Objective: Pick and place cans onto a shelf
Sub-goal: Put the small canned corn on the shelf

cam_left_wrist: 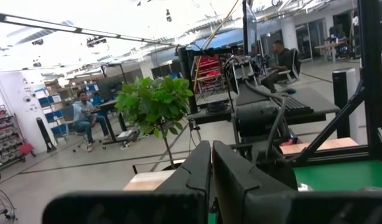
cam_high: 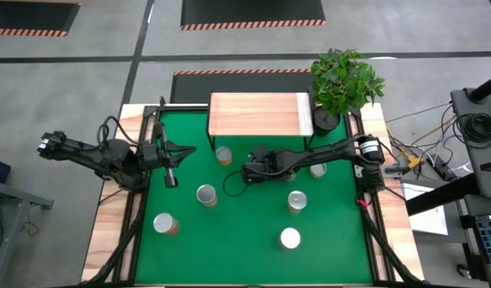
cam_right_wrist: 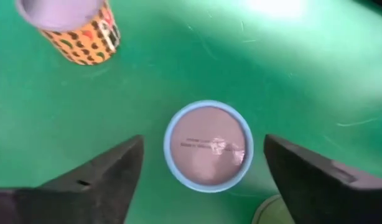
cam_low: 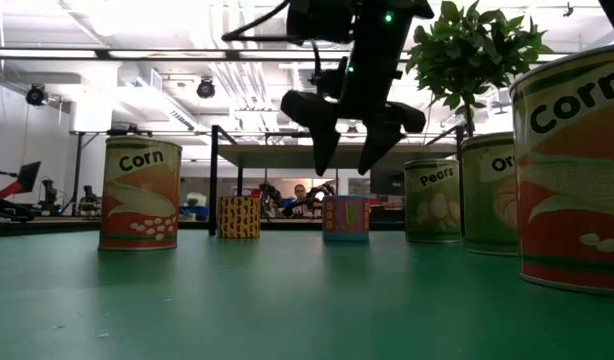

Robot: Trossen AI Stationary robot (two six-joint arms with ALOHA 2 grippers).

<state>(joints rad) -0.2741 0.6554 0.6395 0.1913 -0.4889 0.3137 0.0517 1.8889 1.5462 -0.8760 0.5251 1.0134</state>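
Observation:
My right gripper [cam_right_wrist: 203,144] is open above a small blue-rimmed can [cam_right_wrist: 208,146] that stands upright on the green table [cam_high: 253,240]. One finger stands off to each side of the can, touching nothing; the low view shows the gripper [cam_low: 347,160] above that can [cam_low: 345,218]. An orange-and-yellow can [cam_right_wrist: 73,28] stands close by. The shelf [cam_high: 257,114], a light-wood board on black legs, is at the table's far side. My left gripper [cam_left_wrist: 211,168] is shut and raised at the left [cam_high: 172,178].
More cans stand on the green top: [cam_high: 206,194], [cam_high: 297,201], [cam_high: 289,238], [cam_high: 164,223], [cam_high: 317,170]. A potted plant [cam_high: 345,80] is at the far right corner beside the shelf. Large Corn cans [cam_low: 139,193] [cam_low: 572,170] stand near the low camera.

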